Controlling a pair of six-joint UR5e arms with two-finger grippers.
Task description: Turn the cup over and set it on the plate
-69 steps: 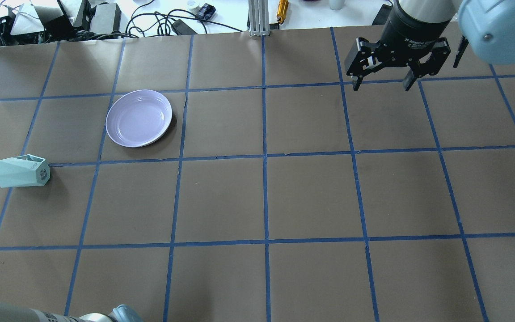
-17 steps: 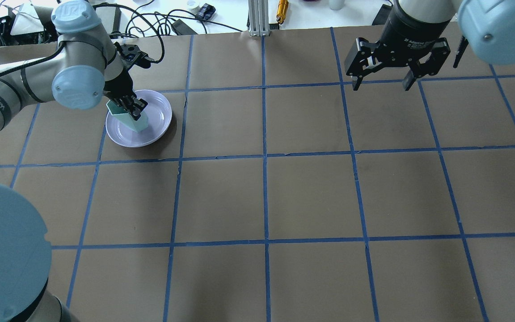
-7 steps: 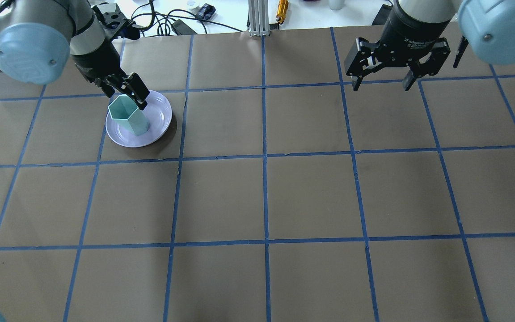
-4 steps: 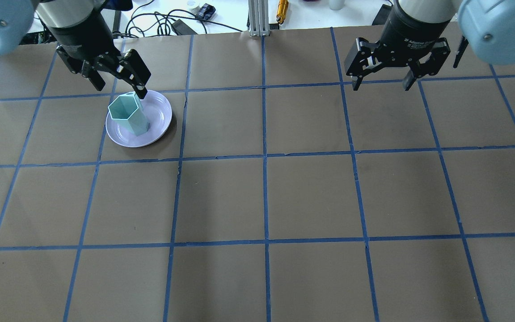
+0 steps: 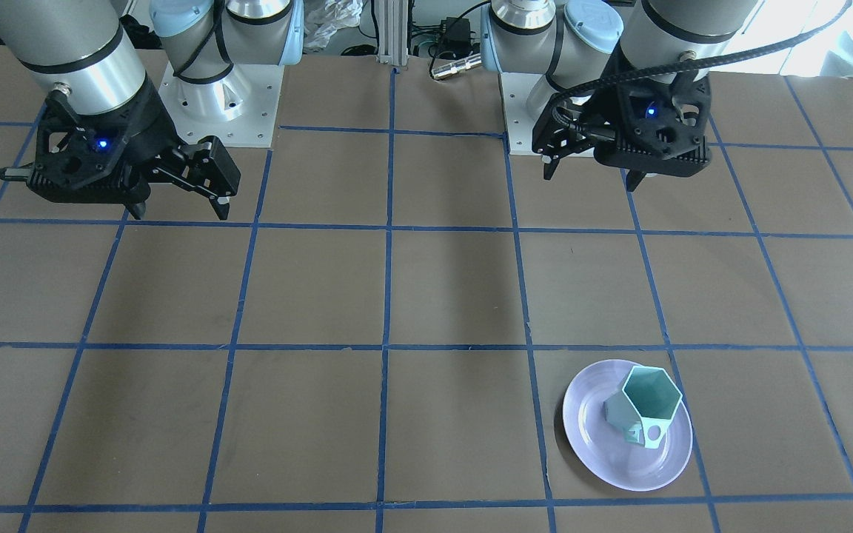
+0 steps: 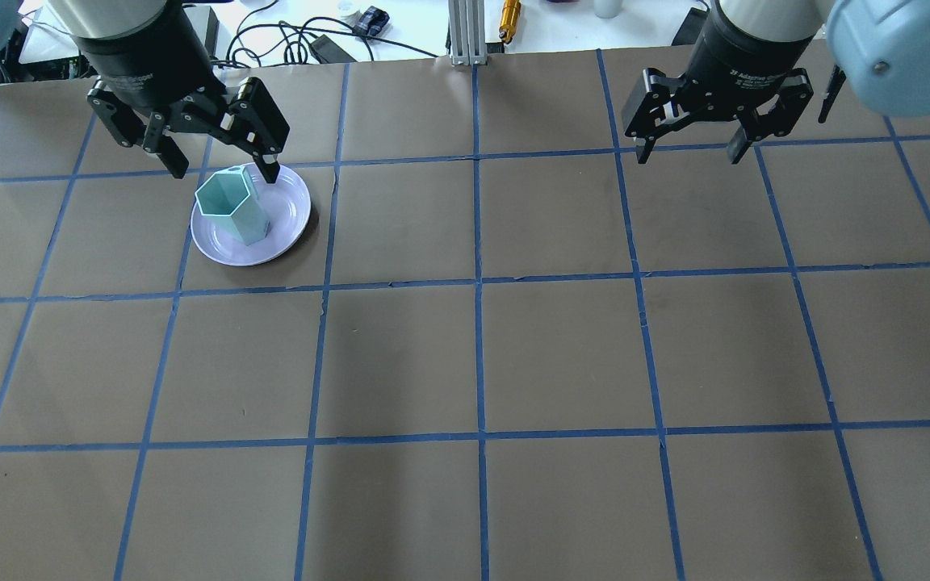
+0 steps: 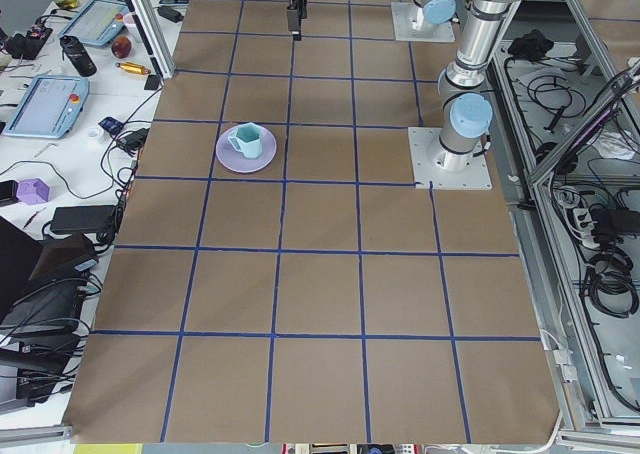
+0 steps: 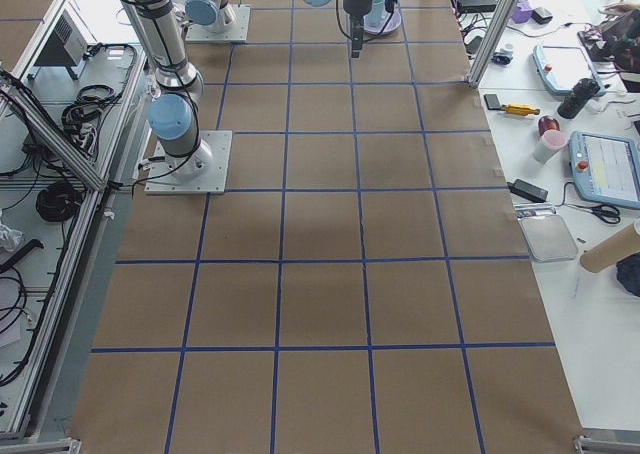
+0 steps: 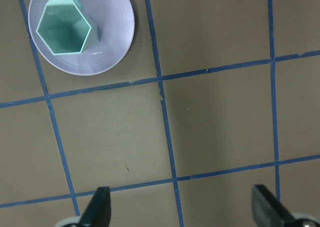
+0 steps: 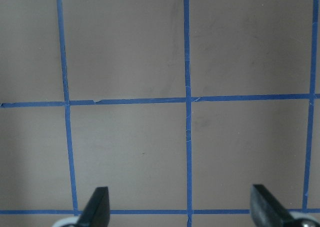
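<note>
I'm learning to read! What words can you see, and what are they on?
The black body above the right gripper, in the overhead view: no words I can read.
The cup: no print big enough to read.

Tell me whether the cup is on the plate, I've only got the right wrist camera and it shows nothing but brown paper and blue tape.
Observer: Yes, the mint-green hexagonal cup stands on the lavender plate, over on the robot's left.
Operator: Is it the right way up?
Observer: Its open mouth faces up; the left wrist view looks straight down into it.
Operator: Is the left gripper holding it?
Observer: No, the left gripper is open and raised above it, touching nothing.
</note>
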